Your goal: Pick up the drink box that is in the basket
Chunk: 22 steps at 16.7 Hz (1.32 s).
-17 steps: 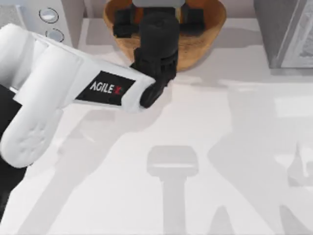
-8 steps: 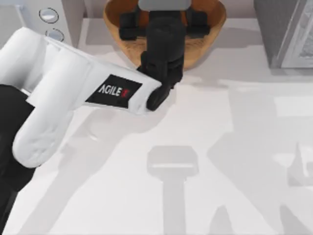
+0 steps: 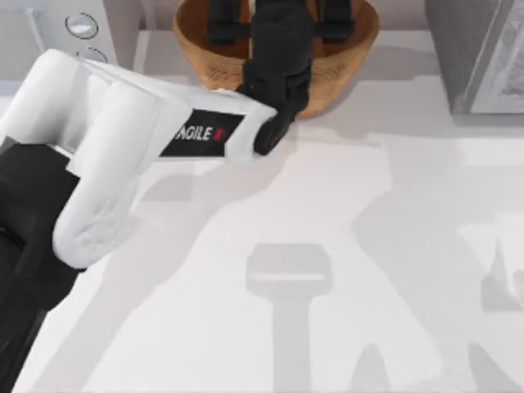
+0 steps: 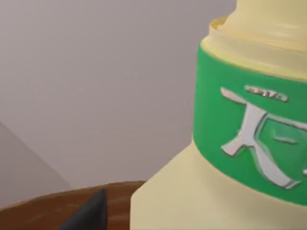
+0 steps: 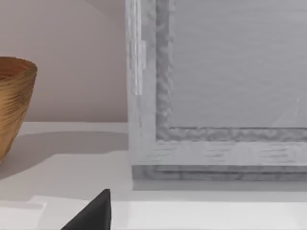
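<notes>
The tan wicker basket (image 3: 344, 70) sits at the table's back middle. My left arm reaches over its rim, and my left gripper (image 3: 280, 18) hangs inside it, open, its two black jaw blocks spread wide apart. From above, the wrist hides the drink box. In the left wrist view the drink box (image 4: 192, 191) stands very close: a cream-yellow carton with a green band bearing a white character. One dark fingertip (image 4: 91, 216) shows beside it, above the basket's brown rim (image 4: 43, 203). My right gripper (image 5: 93, 215) is parked off to the right.
A grey-white box with round knobs (image 3: 80, 26) stands at the back left, close to my left arm. A large grey cabinet (image 3: 475, 57) fills the back right corner, and the right wrist view faces it (image 5: 216, 96) with the basket (image 5: 14, 96) farther off.
My left arm has pushed farther toward the back, carrying the gripper deeper over the basket. The jaw blocks stay spread as before.
</notes>
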{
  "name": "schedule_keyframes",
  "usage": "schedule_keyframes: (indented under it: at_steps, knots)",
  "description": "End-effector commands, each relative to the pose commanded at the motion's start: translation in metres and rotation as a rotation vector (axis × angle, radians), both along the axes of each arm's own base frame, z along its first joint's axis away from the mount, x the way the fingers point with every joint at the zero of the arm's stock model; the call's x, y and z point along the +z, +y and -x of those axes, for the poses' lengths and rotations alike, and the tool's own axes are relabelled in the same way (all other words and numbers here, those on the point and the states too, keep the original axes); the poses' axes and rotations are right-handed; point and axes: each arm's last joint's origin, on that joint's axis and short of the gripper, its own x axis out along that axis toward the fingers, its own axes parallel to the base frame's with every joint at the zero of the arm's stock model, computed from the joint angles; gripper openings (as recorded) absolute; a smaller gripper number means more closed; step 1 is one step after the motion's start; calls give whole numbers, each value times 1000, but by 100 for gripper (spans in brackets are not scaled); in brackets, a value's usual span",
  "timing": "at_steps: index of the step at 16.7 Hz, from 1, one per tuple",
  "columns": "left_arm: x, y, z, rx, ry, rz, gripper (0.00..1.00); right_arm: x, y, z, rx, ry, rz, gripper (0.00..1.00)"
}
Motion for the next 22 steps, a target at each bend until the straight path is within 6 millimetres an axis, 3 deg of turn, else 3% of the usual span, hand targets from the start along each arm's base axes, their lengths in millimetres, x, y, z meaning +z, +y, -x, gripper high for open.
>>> schedule_keyframes:
  at_steps: [6,19,22]
  knots:
    - [-1,0,-8,0,0,0,100,0,0,0,0,0,0,100]
    - [-1,0,-8,0,0,0,2,0,0,0,0,0,0,100]
    - [-1,0,-8,0,0,0,0,0,0,0,0,0,0,100]
